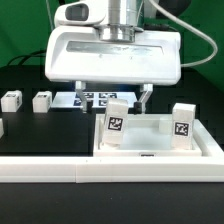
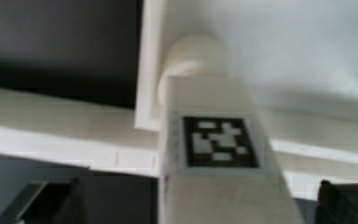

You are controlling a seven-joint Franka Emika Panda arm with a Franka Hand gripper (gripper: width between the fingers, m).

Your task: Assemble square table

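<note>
The jaws stand wide apart, gripping nothing, over a leg (image 1: 116, 124) upright in the square table (image 1: 150, 135). The table lies on the black surface (image 1: 40, 135) toward 5 o'clock in the exterior view. A second leg (image 1: 182, 122) stands at the first's 3 o'clock, and two loose legs (image 1: 42, 100) rest toward 9 o'clock.

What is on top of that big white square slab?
Two short white tagged legs stand upright on the slab: the left leg and the right leg, by the exterior view. Their bases show inside the slab's raised rim.
</note>
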